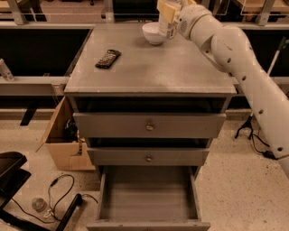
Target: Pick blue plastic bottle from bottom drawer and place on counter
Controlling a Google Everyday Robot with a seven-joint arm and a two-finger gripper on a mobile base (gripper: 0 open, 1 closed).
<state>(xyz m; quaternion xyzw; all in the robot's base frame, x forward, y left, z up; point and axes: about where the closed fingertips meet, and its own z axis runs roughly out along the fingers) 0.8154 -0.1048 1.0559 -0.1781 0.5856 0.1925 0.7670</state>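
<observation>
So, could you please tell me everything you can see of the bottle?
The bottle is clear plastic with a pale label. Its cap is out of view above the picture's top edge, and the gripper clasps its middle at the counter's far edge. It stands roughly upright, close beside the bowl. Whether its base touches the counter cannot be told.

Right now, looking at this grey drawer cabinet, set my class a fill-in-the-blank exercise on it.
The lowest grey drawer stands ____ with nothing inside.
The gripper, at the back of the grey counter, holds the small clear plastic bottle beside the white ____.
A ____ remote control lies on the counter.
Missing: open; bowl; black.
</observation>
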